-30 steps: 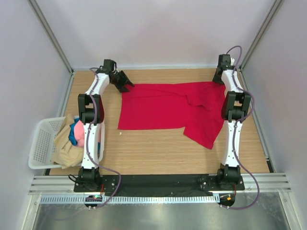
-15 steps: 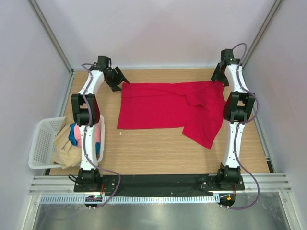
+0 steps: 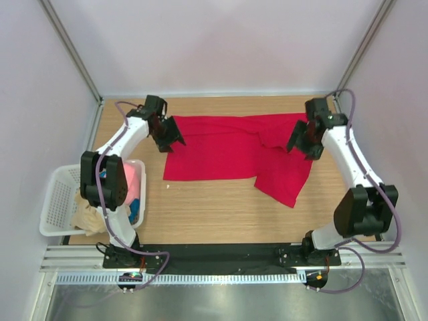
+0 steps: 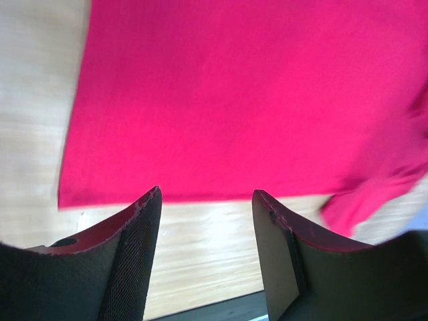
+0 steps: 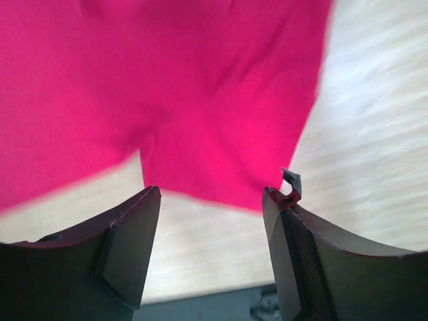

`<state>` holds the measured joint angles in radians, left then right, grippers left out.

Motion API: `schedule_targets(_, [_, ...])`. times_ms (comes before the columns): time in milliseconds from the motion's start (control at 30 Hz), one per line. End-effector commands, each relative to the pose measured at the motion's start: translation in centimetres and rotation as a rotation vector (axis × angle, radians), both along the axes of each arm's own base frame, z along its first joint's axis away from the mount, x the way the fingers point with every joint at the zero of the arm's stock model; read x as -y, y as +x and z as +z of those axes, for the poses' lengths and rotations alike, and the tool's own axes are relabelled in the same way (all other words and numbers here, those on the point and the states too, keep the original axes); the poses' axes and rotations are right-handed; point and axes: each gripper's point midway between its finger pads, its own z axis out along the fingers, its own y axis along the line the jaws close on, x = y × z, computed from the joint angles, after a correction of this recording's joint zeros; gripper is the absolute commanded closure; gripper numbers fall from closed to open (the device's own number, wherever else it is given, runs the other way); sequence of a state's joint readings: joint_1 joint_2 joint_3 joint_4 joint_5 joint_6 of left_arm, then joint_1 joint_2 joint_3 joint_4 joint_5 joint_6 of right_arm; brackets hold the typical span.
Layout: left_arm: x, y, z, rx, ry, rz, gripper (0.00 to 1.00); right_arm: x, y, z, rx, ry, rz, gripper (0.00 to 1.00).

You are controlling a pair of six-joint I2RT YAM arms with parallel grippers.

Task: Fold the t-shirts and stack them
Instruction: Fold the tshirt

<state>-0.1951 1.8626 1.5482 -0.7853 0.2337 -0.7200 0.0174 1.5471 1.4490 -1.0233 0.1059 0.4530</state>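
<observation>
Red t-shirt (image 3: 227, 147) spread on desk (image 3: 221, 207), rt part rumpled, one flap reaching toward near edge. L pincer (image 4: 206, 194) over shirt's left edge: apart, empty. R pincer (image 5: 212, 190) over rt part: apart, empty. Pink t-shirt (image 3: 132, 180) and beige t-shirt (image 3: 83, 215) in white mesh basket (image 3: 57, 200), desk's left.

We see a plain bright red t-shirt (image 3: 227, 147) and a table (image 3: 214, 207) of pale wood grain. The basket (image 3: 57, 197) is white mesh, and we make out a pink shirt (image 3: 132, 179), a beige shirt (image 3: 85, 215) and a blue shirt (image 3: 136, 208). The left gripper (image 4: 206, 197) and right gripper (image 5: 210, 197) are black.
</observation>
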Motion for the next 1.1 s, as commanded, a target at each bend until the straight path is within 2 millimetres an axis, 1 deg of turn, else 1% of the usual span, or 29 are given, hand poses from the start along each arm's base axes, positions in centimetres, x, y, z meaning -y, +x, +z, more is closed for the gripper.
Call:
schedule_targets(0, [-0.2,-3.2,-1.2,-0.014,0.118,-0.034,0.42,-4.6,-4.6,-1.8,-0.034,0.161,0.038,0.31])
schedule_targets(33, [0.0,-4.2,-1.6,-0.022,0.143,-0.05,0.43,-5.3,-6.5,-3.9,-0.073,0.186,0.044,0.32])
schedule_targets(67, [-0.2,-4.8,-1.9,-0.03,0.161,-0.053,0.43,-5.4,-7.6,-3.4,-0.037,0.203,0.037,0.32])
schedule_targets(100, [-0.7,-6.0,-2.8,-0.049,0.185,-0.051,0.44,-5.6,-9.6,-5.5,-0.088,0.22,0.02,0.34])
schedule_targets(133, [-0.9,-6.6,-3.1,-0.053,0.193,-0.052,0.45,-5.6,-10.2,-6.1,-0.08,0.224,0.014,0.35])
schedule_targets(167, [-1.1,-7.2,-2.8,-0.052,0.191,-0.044,0.46,-5.4,-11.1,-6.3,-0.077,0.223,-0.001,0.35])
schedule_targets(200, [-1.3,-8.4,-3.4,-0.077,0.199,-0.047,0.46,-5.4,-12.6,-7.5,-0.116,0.228,-0.016,0.35])
schedule_targets(267, [-1.3,-9.4,-3.3,-0.061,0.217,-0.056,0.45,-4.5,-13.9,-8.3,-0.136,0.188,-0.049,0.35])
schedule_targets(300, [-1.8,-10.1,-3.1,-0.05,0.23,-0.051,0.45,-3.5,-14.8,-9.1,-0.126,0.146,-0.087,0.35])
schedule_targets(333, [-2.4,-10.2,-3.0,-0.035,0.257,-0.035,0.45,-3.5,-14.4,-9.3,-0.098,0.151,-0.091,0.35])
schedule_targets(367, [-2.6,-10.3,-2.9,-0.029,0.259,-0.023,0.44,-3.3,-14.4,-9.6,-0.087,0.153,-0.109,0.36])
schedule_targets(400, [-2.8,-10.6,-2.7,-0.023,0.259,-0.02,0.42,-3.1,-14.9,-10.5,-0.099,0.154,-0.126,0.36])
schedule_targets(433, [-2.7,-10.7,-2.7,-0.022,0.251,-0.025,0.41,-3.2,-14.4,-10.8,-0.08,0.175,-0.148,0.37])
schedule_targets(500, [-2.9,-10.4,-3.0,-0.008,0.262,-0.029,0.39,-2.9,-14.1,-11.4,-0.086,0.188,-0.181,0.37])
schedule_targets(533, [-3.2,-10.3,-3.4,-0.021,0.275,-0.025,0.39,-2.8,-14.2,-12.0,-0.108,0.189,-0.198,0.38])
schedule_targets(567, [-3.2,-10.2,-3.9,-0.035,0.267,-0.026,0.39,-3.2,-13.8,-12.1,-0.101,0.224,-0.201,0.38])
schedule_targets(600, [-3.3,-10.1,-4.2,-0.047,0.26,-0.019,0.39,-3.0,-13.8,-12.6,-0.11,0.231,-0.209,0.38])
schedule_targets(633, [-3.8,-10.0,-4.9,-0.075,0.257,-0.008,0.39,-2.5,-13.4,-13.0,-0.105,0.235,-0.235,0.38])
schedule_targets(667, [-3.4,-9.9,-5.2,-0.084,0.228,-0.013,0.39,-2.1,-13.4,-13.3,-0.109,0.238,-0.247,0.38])
schedule_targets(767, [-3.7,-9.6,-5.6,-0.088,0.23,-0.008,0.39,-2.0,-13.5,-14.6,-0.142,0.251,-0.243,0.38])
schedule_targets(900, [-4.0,-9.3,-5.7,-0.076,0.224,0.008,0.38,-1.8,-14.0,-15.2,-0.147,0.241,-0.248,0.39])
schedule_targets(933, [-4.0,-9.1,-5.8,-0.073,0.219,0.009,0.38,-1.9,-13.6,-15.1,-0.125,0.25,-0.245,0.39])
schedule_targets(1067, [-4.9,-8.6,-6.2,-0.088,0.219,0.023,0.38,-1.9,-13.0,-14.9,-0.097,0.252,-0.248,0.42])
